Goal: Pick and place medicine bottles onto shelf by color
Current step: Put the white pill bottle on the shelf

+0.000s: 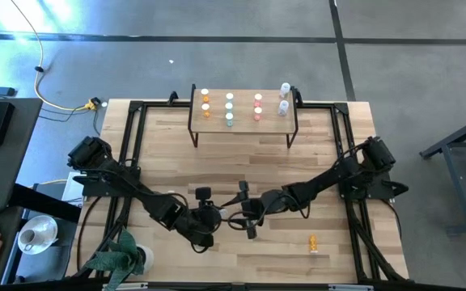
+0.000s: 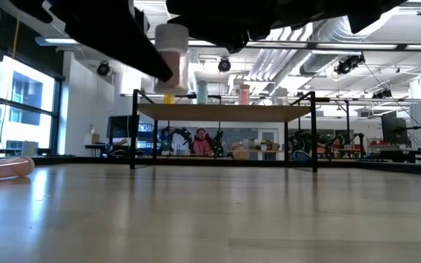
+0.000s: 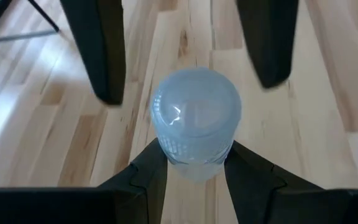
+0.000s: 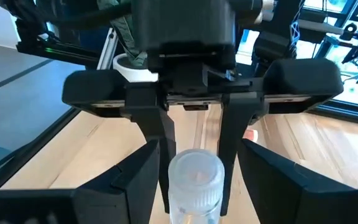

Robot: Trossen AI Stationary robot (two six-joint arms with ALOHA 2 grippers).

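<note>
Bottle upright in L gripper

Shelf: light wood top, black legs. Desk: pale striped planks. Held bottle: clear, white cap. Hand fingers: black.

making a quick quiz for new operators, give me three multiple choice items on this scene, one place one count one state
1. The shelf stands: A at the table's far edge; B at its near edge; C on the floor.
2. Bottles lying on the bare tabletop: A none; B two; C five.
3. The raised bottle is: A gripped by the left claw, right claw open; B gripped by the right claw alone; C dropped.
Key: A, the high view shows it there; B, one bottle lies near the right arm, another by the left; A, left fingers pinch it, right fingers stand clear.
</note>
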